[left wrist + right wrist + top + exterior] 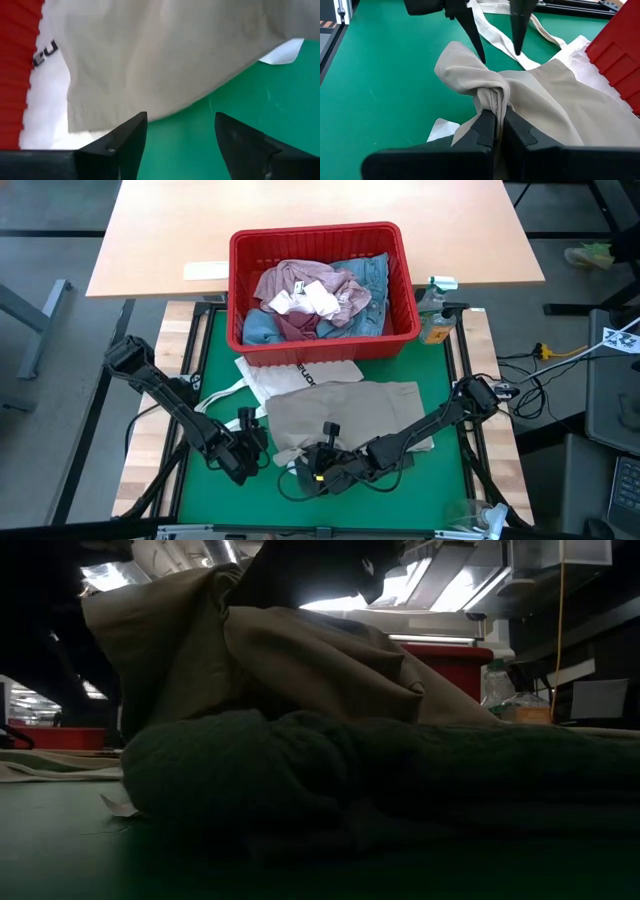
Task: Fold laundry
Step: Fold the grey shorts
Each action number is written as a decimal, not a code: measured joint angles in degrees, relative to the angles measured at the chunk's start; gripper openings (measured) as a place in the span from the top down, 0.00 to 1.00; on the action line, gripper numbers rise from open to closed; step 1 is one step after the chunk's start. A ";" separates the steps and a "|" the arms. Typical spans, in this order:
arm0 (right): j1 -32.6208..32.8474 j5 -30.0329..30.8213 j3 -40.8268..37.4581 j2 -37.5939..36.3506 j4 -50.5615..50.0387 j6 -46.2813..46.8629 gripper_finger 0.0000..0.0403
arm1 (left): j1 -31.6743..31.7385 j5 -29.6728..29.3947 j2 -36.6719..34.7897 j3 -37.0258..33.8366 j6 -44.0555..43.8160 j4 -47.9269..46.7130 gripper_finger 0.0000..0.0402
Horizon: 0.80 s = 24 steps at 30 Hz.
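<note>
The beige trousers (350,408) lie on the green mat (215,490), partly over a white tote bag (285,375). My right gripper (320,465) (495,122) is shut on a bunch of the trousers at their near edge. In the low view that bunch (300,650) rises like a tent behind a dark green garment (350,770). My left gripper (256,430) (180,145) stands open just left of the raised bunch, over bare mat, pointing down; its fingers (517,30) touch nothing I can make out. A pink top (300,285), jeans (375,275) and white socks (305,300) fill the red basket. My right gripper pinches a gathered, twisted bunch of the trousers (492,97) between its two fingers, several layers together. The fingers come slanting down from the table's right. The bunch is raised off the mat; a loose corner (455,57) stands up beyond it while the rest lies flat.
The red basket (330,345) stands at the mat's far edge. The tote's straps (215,395) trail toward the left arm. A bottle (435,315) stands right of the basket. A white scrap (440,127) lies on the mat by the trousers. Bare mat lies at the near left.
</note>
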 joint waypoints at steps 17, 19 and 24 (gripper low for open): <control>0.00 -0.02 0.00 -0.11 -0.02 -0.02 0.95 | 3.86 2.32 0.00 -2.92 10.70 5.19 0.42; 0.00 0.00 0.00 -0.11 0.00 -0.02 0.95 | 3.39 2.29 0.02 -3.75 10.48 5.35 0.42; 0.01 -0.02 0.01 -0.11 0.00 -0.02 0.95 | 3.14 -0.08 0.02 -6.61 10.70 11.02 0.42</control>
